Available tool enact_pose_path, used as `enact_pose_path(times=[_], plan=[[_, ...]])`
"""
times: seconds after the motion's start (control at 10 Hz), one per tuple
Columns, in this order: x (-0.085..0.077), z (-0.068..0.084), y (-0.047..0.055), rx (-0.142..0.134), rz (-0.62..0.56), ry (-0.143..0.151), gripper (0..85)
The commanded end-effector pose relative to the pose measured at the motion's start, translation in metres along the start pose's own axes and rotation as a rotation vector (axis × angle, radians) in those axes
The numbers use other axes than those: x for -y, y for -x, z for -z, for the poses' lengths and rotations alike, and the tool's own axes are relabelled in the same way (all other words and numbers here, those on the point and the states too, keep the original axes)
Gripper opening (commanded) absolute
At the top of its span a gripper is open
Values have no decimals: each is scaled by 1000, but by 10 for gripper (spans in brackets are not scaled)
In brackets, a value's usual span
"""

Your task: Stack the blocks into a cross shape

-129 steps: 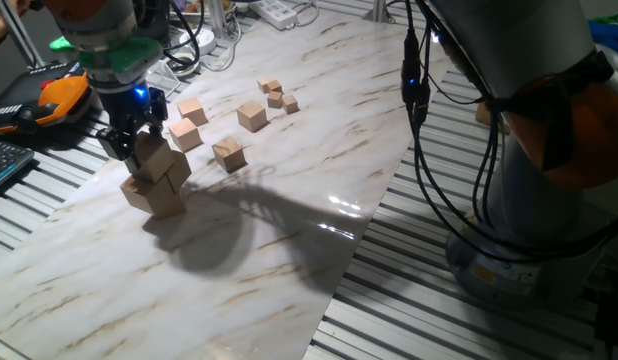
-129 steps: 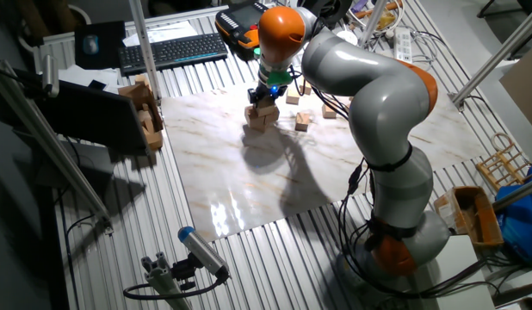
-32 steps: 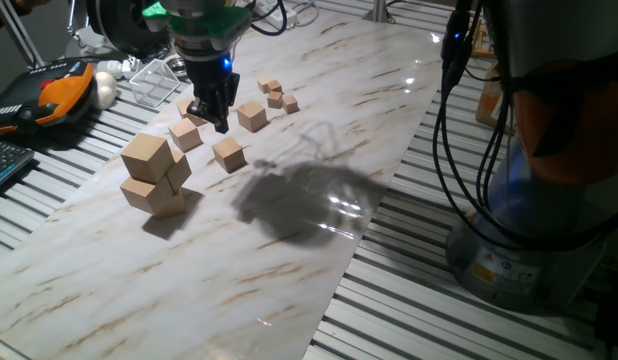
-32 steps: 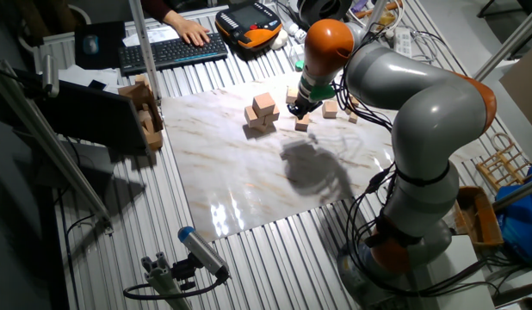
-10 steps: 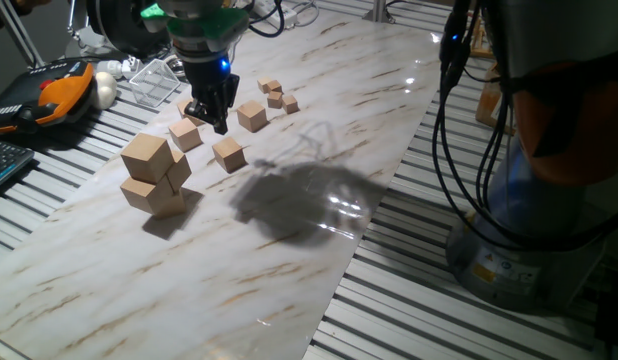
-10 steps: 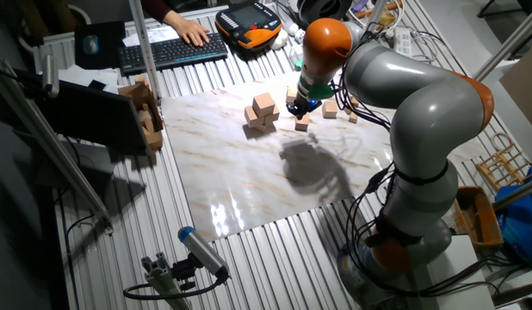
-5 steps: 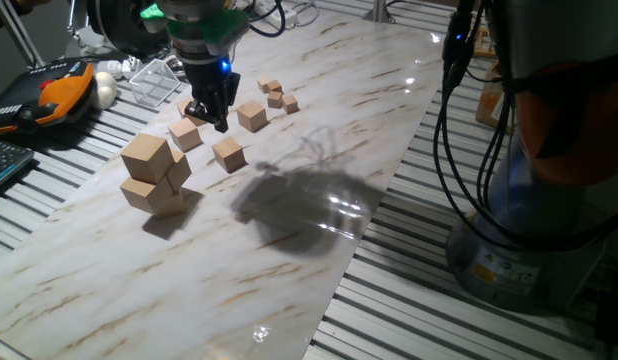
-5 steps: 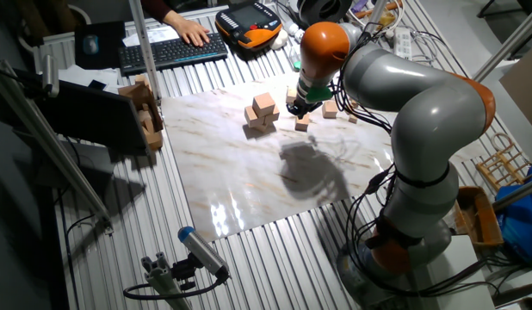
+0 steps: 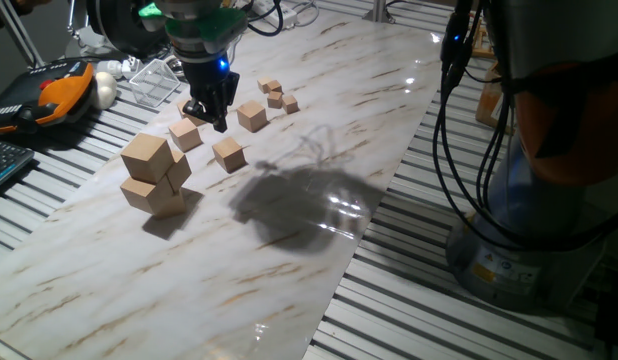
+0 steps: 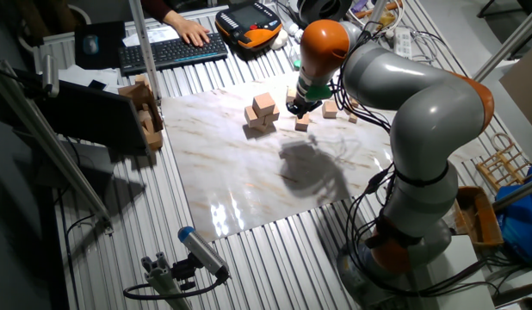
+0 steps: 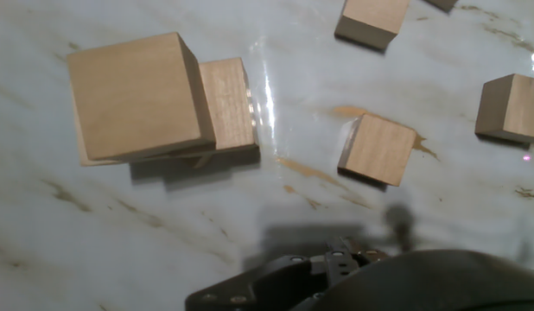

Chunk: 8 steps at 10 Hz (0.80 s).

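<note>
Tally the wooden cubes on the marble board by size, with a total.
Large cubes: 4 visible, piled together
Medium cubes: 4, one partly hidden behind the gripper
Tiny cubes: 3
Total: 11

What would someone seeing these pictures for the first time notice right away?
Probably the big grey and orange arm bending over the marble-patterned table, with its claw hovering among loose smaller wooden cubes. Next, the stack of large blocks near the table's left edge in one fixed view, one block sitting on top of the lower ones.
</note>
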<state>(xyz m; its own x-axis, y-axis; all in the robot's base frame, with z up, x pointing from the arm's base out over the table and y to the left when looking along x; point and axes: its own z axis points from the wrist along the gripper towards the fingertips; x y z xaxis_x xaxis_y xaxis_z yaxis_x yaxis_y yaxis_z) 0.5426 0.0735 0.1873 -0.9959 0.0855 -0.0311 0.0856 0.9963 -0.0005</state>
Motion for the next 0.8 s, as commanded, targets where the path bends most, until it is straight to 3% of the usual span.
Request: enact_pose_path(times=[0.0, 0.7], plan=[[0, 0, 0, 2, -1, 0, 0], [0, 0, 0, 5, 10, -7, 0]])
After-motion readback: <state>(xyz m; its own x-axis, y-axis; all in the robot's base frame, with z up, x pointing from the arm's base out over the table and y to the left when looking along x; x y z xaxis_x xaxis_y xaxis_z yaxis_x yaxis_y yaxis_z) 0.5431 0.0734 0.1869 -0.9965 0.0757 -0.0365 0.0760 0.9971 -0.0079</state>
